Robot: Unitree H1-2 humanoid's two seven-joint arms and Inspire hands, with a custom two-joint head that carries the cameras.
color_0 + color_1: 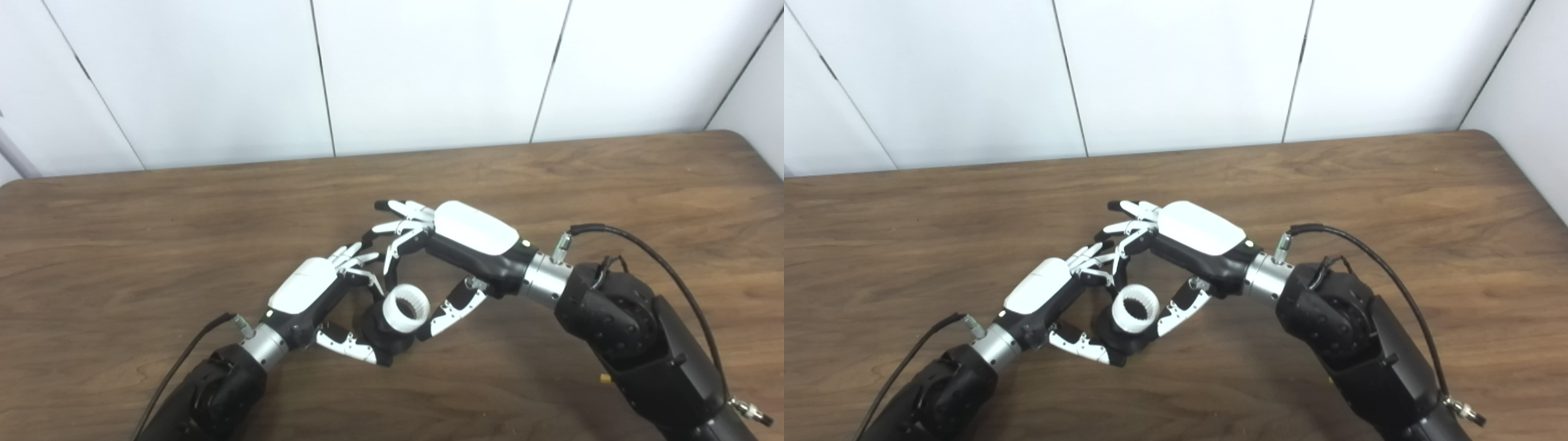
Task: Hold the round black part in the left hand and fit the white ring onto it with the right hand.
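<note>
Near the tabletop's [184,202] front edge, mid-width, the left hand [306,291] is clamping the round black part [383,337] w/ the white ring [407,306] sitting on top, the right hand [468,239] pinching it, so seating's underway—next probably needing a straight push.

the two hands are crowding the middle of the wooden table [184,214]: the left hand [312,288] and right hand [471,236] are closing in around the white ring [407,308] on the round black part [383,337], leaving little gap there. the far, left and right stretches of tabletop are lying open.
</note>
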